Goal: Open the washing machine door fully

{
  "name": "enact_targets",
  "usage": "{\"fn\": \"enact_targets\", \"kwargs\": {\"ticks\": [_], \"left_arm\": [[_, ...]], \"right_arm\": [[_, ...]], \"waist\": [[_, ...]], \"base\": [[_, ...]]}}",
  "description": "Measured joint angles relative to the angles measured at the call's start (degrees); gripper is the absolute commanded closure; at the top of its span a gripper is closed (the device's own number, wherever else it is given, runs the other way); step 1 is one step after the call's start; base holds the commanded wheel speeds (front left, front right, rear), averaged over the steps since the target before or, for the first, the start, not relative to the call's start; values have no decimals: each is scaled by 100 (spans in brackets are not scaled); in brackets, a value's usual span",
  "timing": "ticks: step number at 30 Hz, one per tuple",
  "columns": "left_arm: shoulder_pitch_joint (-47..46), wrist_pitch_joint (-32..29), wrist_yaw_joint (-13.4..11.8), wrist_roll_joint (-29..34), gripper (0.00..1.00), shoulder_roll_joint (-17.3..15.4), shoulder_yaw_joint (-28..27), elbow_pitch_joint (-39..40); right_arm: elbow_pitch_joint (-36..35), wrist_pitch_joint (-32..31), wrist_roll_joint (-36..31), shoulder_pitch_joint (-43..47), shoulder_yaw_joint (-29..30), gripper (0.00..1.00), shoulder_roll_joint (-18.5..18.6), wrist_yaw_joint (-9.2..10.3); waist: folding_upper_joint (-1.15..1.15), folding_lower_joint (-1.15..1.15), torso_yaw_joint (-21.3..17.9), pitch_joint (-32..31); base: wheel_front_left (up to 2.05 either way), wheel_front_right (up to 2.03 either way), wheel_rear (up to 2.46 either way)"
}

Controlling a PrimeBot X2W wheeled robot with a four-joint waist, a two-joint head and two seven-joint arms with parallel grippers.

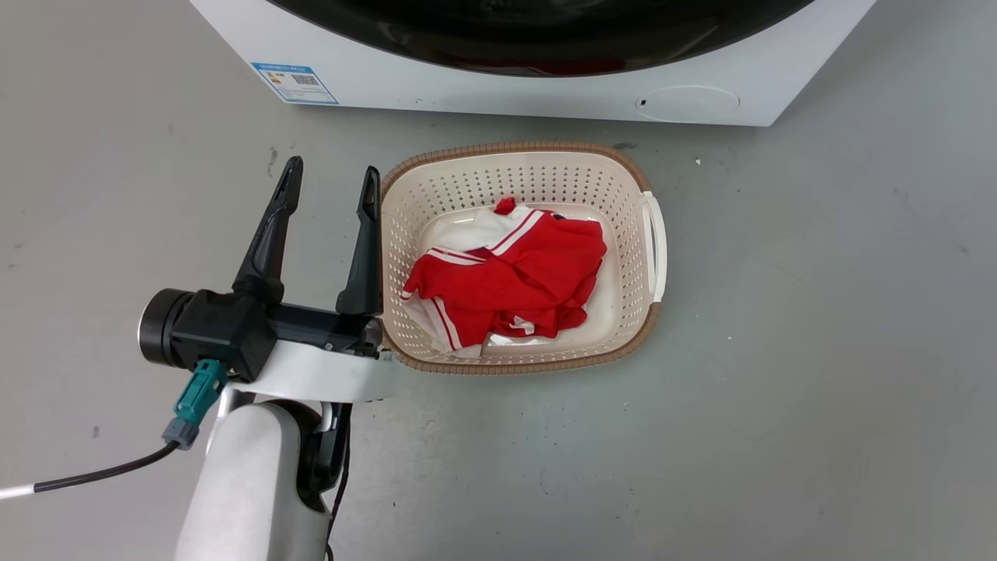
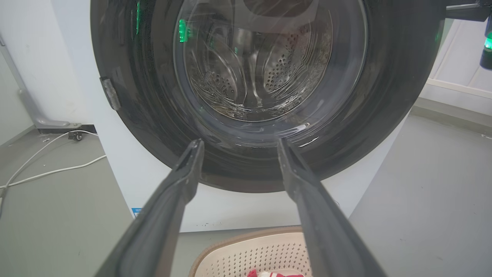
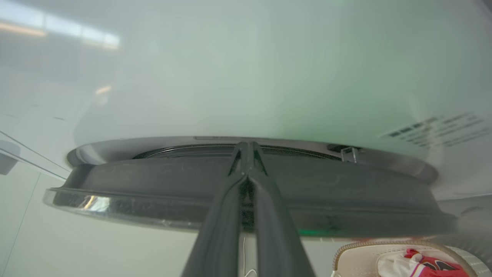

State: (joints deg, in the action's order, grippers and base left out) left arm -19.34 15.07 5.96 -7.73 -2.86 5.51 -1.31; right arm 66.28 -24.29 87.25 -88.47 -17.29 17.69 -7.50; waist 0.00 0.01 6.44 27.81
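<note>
The right claw [image 3: 246, 148] is shut, its 2 fingers pressed together with nothing between them. Its tips poke into the thin gap behind the rim of the washing machine door [image 3: 134, 181], between the door and the white front of the washing machine [image 3: 230, 77]. A small metal catch [image 3: 348, 154] shows in that gap, so I think the door is open just a crack, not wide.

The left claw [image 1: 333, 167] is open and holds nothing. It hangs over the floor [image 1: 818, 351], just beside the left side of the laundry basket [image 1: 654, 234], and points at the door. From its own camera, the big round door looks almost flat against the machine.

The basket sits on the floor right in front of the machine, with red and white clothes [image 1: 506, 280] inside.

I think the job is at the very start of the pull. The right claw is hooked behind the door's edge, and the door is barely off the front.

Next, the right claw needs to pull that edge away from the machine and swing it round in a curve until the door is wide open. The tips must keep behind the rim, or they could slip off the shiny edge. The left claw is in front of the door, so it may need to get out of the way.
</note>
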Motion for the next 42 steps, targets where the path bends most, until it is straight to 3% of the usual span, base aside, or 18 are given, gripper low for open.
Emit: {"fn": "enact_targets", "kwargs": {"ticks": [14,42], "left_arm": [[-60,0,-41,-1,0,0,11,-45],[456,0,-42,-22,0,0,30,-424]], "right_arm": [[-34,-790,138,4,15,100,-26,1],[-587,-2437,456,1669,-160,100,-341,1]], "waist": [[0,0,-63,-51],[0,-1,-159,-1290]], "base": [[0,0,0],[0,0,0]]}}
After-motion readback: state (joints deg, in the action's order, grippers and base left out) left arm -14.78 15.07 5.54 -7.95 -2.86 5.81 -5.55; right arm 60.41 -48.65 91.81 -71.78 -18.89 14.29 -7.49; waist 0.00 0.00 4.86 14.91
